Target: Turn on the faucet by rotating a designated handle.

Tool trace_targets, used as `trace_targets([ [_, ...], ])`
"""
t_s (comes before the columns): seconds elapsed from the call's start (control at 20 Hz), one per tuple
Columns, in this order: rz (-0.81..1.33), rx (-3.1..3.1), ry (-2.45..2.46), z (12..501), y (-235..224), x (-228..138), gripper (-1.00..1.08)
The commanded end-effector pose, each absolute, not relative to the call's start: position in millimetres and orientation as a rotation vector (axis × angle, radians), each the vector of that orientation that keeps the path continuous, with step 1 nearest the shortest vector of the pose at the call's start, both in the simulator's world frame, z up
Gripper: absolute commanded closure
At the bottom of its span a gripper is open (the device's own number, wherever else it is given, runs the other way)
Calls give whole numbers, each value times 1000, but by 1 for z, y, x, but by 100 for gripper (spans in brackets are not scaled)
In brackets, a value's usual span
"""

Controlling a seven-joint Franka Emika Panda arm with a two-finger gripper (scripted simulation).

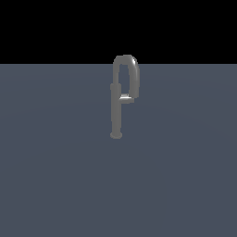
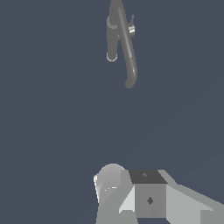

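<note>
The slim grey faucet (image 1: 115, 113) stands upright on its small round foot, with the gooseneck looping over to the exterior view's right. The handle (image 1: 126, 98) is a short crosswise bar with a pale highlight, sticking out from the post under the arch. In the wrist view the faucet (image 2: 127, 52) is seen from above and far off, and the handle (image 2: 131, 29) shows as a small pale stub beside the post. No gripper fingers show in either view, and the arm is absent from the exterior view.
The faucet stands on a flat grey-blue floor (image 1: 55, 176) that ends at a black background. White and grey robot parts (image 2: 148, 197), a rounded link and a boxy block, fill one edge of the wrist view, well apart from the faucet.
</note>
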State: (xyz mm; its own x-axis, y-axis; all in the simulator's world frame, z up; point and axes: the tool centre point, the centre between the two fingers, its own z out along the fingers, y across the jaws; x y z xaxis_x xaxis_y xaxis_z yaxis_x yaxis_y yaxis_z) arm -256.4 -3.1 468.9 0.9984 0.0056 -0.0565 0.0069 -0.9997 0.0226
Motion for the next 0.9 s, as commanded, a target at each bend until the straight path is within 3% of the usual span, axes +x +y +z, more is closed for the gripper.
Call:
trace_targets([
  [0.0,-88,3118,10,469,-3,-256,108],
  [0.85,-252,3186,-121,466,3,-221,108],
])
